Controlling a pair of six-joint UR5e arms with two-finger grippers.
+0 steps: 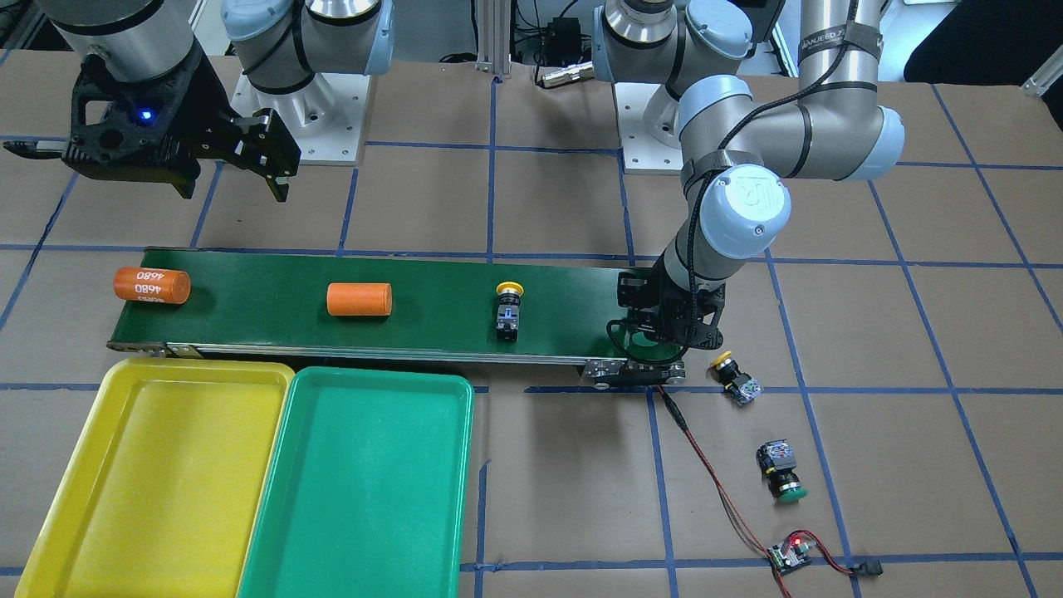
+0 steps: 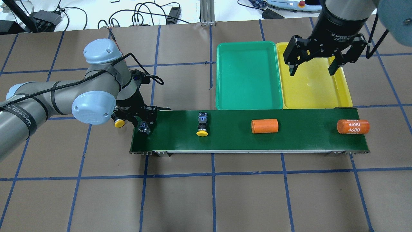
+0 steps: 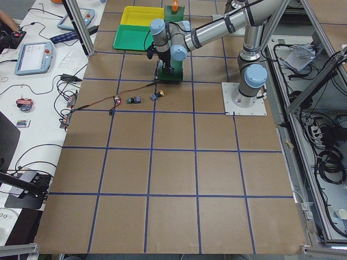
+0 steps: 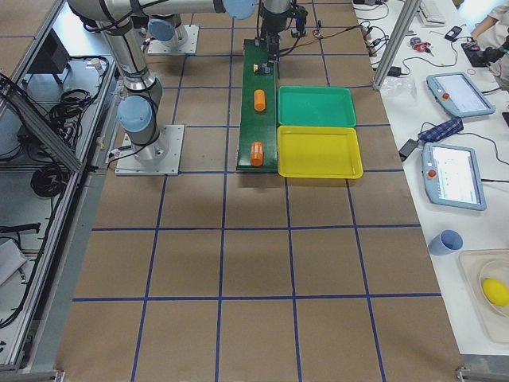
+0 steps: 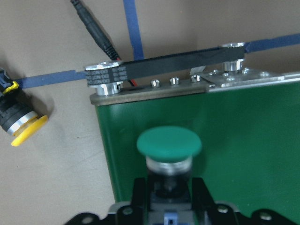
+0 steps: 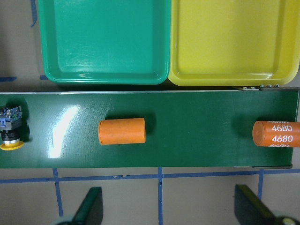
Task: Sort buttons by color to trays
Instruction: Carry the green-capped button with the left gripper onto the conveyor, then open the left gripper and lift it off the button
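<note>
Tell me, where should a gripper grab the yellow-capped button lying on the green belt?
Grip the yellow-capped button by its boxy black body, coming straight down from above. It lies on its side on the belt, so the body's flat sides suit a pinch across it; the round cap would likely slip.

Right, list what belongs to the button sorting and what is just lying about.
Job: green button in the left pincer; green button on the table; yellow button on the conveyor belt; yellow button off its end; yellow tray; green tray.
Lying about: two orange cylinders; circuit board; the conveyor belt itself.
</note>
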